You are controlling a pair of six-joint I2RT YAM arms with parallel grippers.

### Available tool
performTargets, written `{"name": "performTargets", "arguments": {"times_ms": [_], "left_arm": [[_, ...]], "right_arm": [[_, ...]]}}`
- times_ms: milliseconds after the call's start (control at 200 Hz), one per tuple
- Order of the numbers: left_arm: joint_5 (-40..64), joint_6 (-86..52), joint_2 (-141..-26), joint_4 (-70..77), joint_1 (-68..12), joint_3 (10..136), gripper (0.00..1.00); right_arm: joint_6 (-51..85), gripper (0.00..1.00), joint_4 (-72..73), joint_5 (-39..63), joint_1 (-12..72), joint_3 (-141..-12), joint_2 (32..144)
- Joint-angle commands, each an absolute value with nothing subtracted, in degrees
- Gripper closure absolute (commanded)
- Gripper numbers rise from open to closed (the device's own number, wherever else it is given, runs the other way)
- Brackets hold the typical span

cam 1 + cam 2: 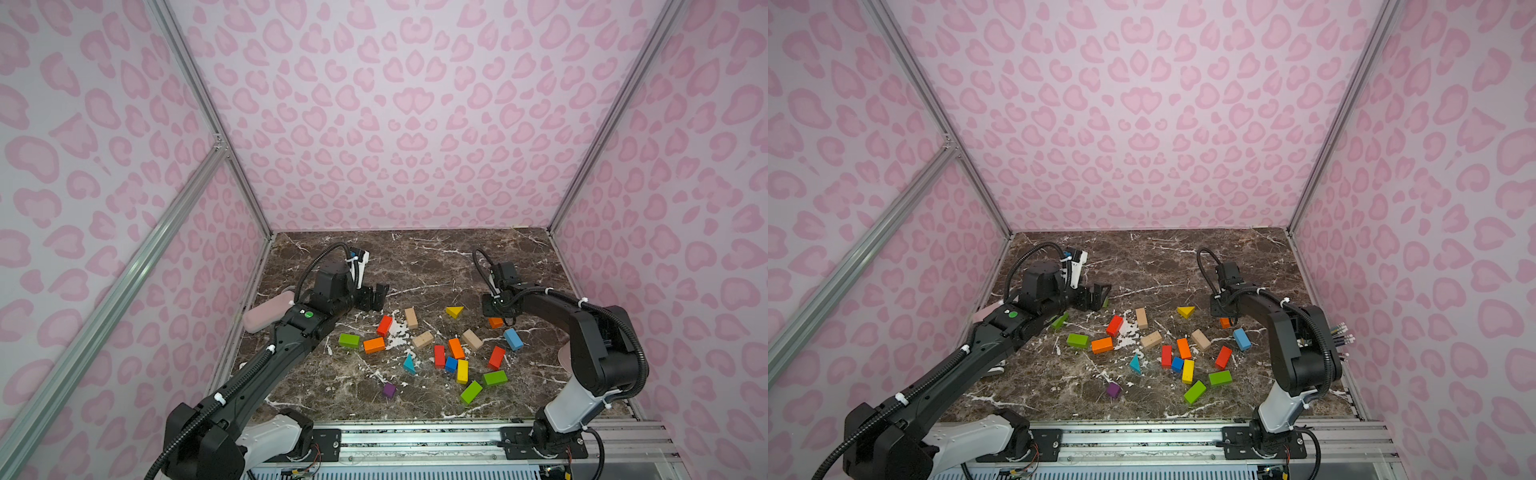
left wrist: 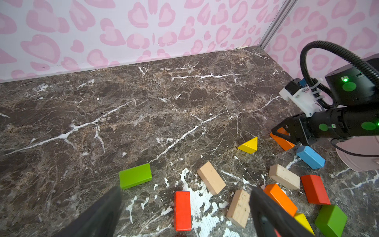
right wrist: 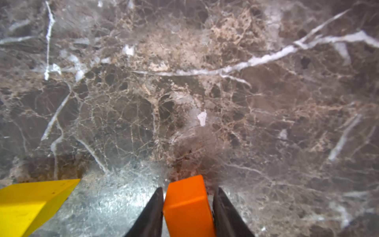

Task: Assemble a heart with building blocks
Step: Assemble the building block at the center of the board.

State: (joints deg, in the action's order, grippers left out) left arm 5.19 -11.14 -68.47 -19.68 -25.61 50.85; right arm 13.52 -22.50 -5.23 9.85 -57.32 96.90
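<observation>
The right wrist view is showing us what both top views are hiding: the right gripper (image 3: 189, 189) pinching the orange block (image 3: 187, 207) on the table (image 3: 184, 82), near the yellow wedge (image 3: 30, 201). The left gripper (image 2: 185, 190) is standing spread.

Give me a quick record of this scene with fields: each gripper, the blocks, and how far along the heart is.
left gripper: open, empty, above the marble table
right gripper: closed around an orange block that sits on the table
nearest neighbour: light blue block, apart from the orange block
other blocks: scattered loose, lying flat
heart: no shape formed yet
</observation>
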Motion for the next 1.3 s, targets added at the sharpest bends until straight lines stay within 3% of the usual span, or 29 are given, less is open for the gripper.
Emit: {"name": "performTargets", "arguments": {"times_ms": [0,120,360,580,655,1010,1295], "left_arm": [[6.2,-11.4,-68.0,-17.0,-25.8,51.5,0.01],[6.3,-11.6,-67.9,-17.2,-25.9,51.6,0.01],[6.2,-11.8,-67.5,-17.5,-26.1,51.7,0.01],[5.6,-11.8,-67.6,-17.8,-26.2,51.6,0.01],[5.5,-11.8,-67.6,-17.9,-26.2,51.7,0.01],[5.6,-11.7,-67.7,-17.8,-26.3,51.8,0.01],[5.5,-11.7,-67.6,-18.0,-26.4,51.7,0.01]], "right_arm": [[19.0,0.63,-23.7,-4.2,9.9,-58.4,96.4],[24.6,0.67,-24.7,-3.7,10.0,-58.9,97.1],[31.3,0.63,-22.8,-1.2,10.6,-58.6,98.0],[31.9,0.36,-18.0,4.2,10.2,-55.7,93.9],[29.9,0.32,-19.0,4.7,10.0,-55.1,92.0],[26.9,0.28,-19.8,7.8,10.2,-45.6,85.1],[22.4,0.31,-16.8,9.0,16.2,-48.1,87.4]]}}
